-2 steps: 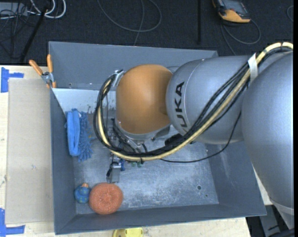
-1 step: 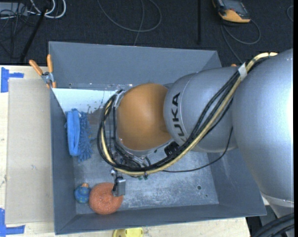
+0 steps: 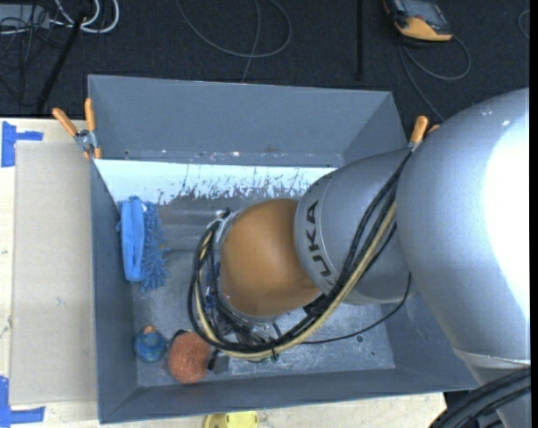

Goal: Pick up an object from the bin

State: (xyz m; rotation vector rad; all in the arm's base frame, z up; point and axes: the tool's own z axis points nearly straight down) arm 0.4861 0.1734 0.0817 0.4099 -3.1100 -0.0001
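Fuzzy orange-brown ball [image 3: 187, 357] lies just beside the claw [image 3: 220, 353], whose grip is unreadable.

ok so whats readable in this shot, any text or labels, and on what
"UKA": dark letters running sideways on the grey arm, next to its orange cover; anything before the U is hidden.
No readable text on the bin, the blue brush or the orange ball.
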